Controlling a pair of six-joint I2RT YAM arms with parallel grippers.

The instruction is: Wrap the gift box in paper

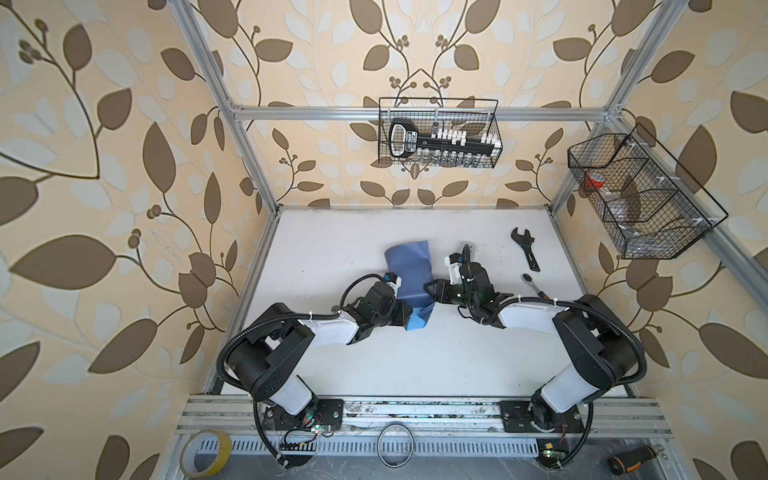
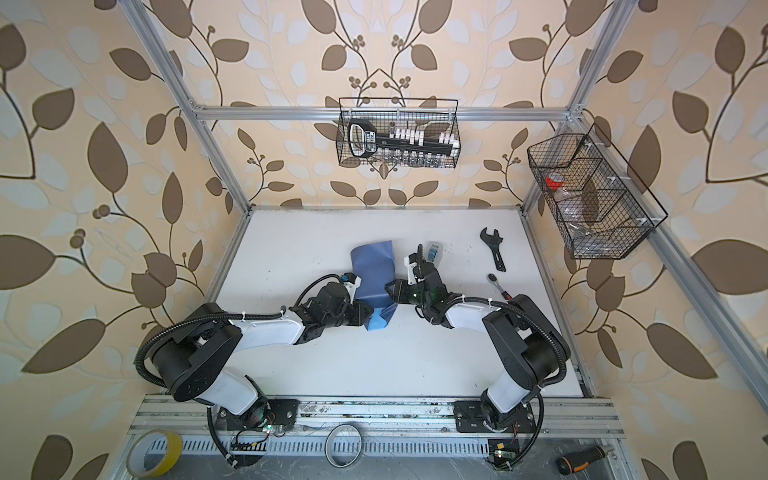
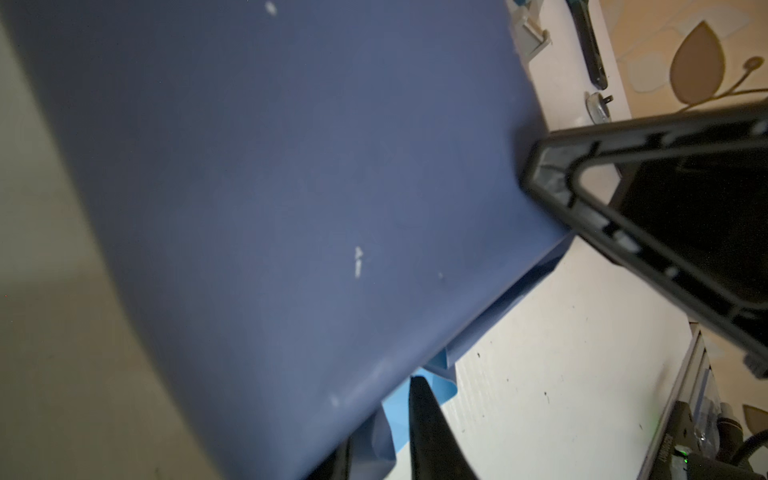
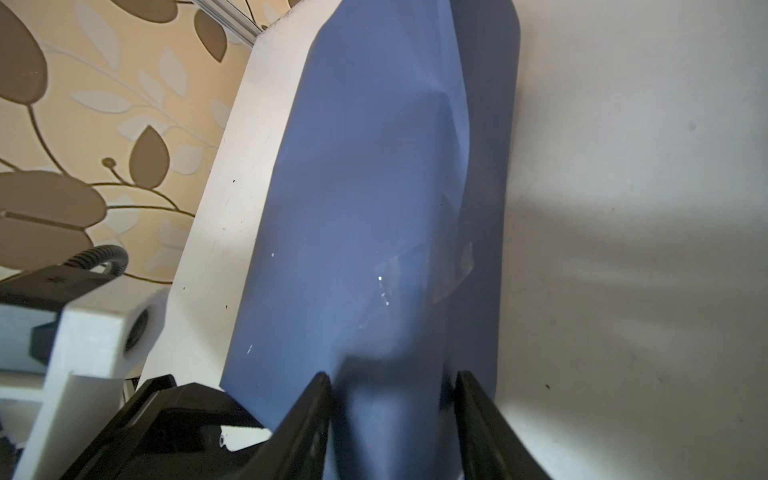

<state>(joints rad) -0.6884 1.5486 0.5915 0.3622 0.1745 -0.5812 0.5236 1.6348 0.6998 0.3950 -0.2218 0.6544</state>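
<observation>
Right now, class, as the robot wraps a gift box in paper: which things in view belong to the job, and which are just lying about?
Job: paper (box hidden inside, it seems), tape dispenser, left end effector, right end effector.
Lying about: wrench, ratchet, yellow tape roll, screwdriver.

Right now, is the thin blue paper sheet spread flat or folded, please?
Folded: the thin blue paper sheet curves up into a bundle.
</observation>
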